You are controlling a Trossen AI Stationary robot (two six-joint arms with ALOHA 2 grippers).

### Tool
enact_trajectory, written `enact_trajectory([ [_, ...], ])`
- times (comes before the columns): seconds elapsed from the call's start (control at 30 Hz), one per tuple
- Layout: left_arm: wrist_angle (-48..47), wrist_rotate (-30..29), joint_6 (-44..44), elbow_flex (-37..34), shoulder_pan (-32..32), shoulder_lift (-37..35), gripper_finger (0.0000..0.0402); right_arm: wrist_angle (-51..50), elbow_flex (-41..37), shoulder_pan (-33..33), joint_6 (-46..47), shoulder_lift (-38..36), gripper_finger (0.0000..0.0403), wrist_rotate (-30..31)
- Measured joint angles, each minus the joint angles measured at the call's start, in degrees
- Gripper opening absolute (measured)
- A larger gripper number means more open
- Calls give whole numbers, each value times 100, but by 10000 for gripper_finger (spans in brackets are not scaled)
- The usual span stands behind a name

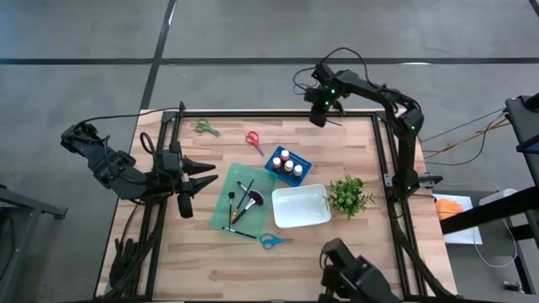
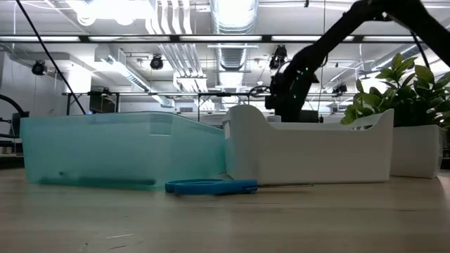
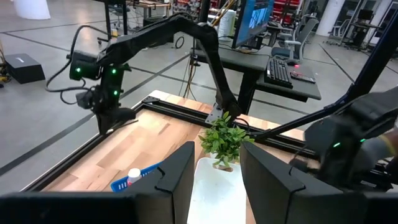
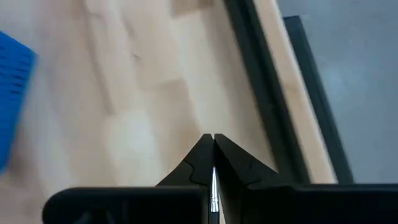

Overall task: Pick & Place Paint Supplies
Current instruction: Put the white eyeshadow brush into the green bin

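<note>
While the brushes (image 1: 244, 202) lie loose on the translucent teal tray (image 1: 226, 217) at the table's (image 1: 354, 252) centre, you have capped paint bottles (image 1: 287, 163) standing in a blue rack (image 1: 274, 156) just beyond it. Blue scissors (image 1: 271, 241) lie at the tray's near corner, red scissors (image 1: 253, 140) and green scissors (image 1: 205, 128) toward the far edge. Beside the tray sits a glossy white bin (image 1: 299, 206), then a leafy plant (image 1: 349, 195). Your right gripper (image 1: 321, 119) hovers at the far edge, fingers pressed together, a thin stick-like item held between them. Your left gripper (image 1: 198, 174) waits left of the tray, fingers partly open and empty.
</note>
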Motion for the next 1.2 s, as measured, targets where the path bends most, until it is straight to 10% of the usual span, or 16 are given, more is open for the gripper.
enact_trajectory([
  [0.63, -14, -485, 45, 2, 0, 0, 137, 1875, -532, 2511, 2574, -1868, 7, -1265],
  [0.9, -14, -493, 199, 0, 0, -2, 137, 4899, -754, 3626, 4286, -1599, 7, -1363],
  [1.2, -25, -469, 282, 2, 0, -4, 137, 5512, -484, 4088, 4420, -449, 7, -1102],
])
